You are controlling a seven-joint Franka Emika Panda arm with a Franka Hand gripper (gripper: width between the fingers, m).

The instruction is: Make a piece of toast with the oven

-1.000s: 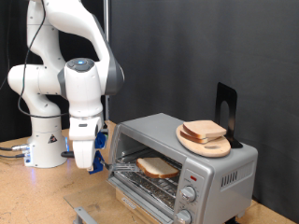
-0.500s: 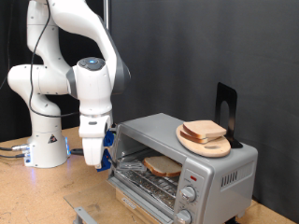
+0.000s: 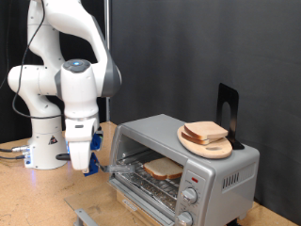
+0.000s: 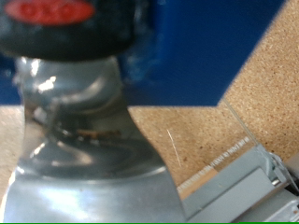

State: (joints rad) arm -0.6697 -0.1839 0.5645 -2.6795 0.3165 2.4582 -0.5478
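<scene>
The silver oven stands at the exterior view's right with its front door open. One piece of toast lies on the wire rack inside. More slices are stacked on a round wooden board on the oven's top. My gripper, with blue fingers, hangs just left of the open oven front, low over the table, and a silver spatula shows between its fingers. The wrist view is blurred: a shiny silver shape, a blue area, the cork table and a glass edge.
The robot's white base stands at the exterior view's left on the cork table. A black stand rises behind the board on the oven. A grey flat piece lies at the bottom edge. Two knobs sit on the oven's front.
The gripper swung toward the oven front half a second ago and has now moved back to the exterior view's left. The toast stays on the rack.
</scene>
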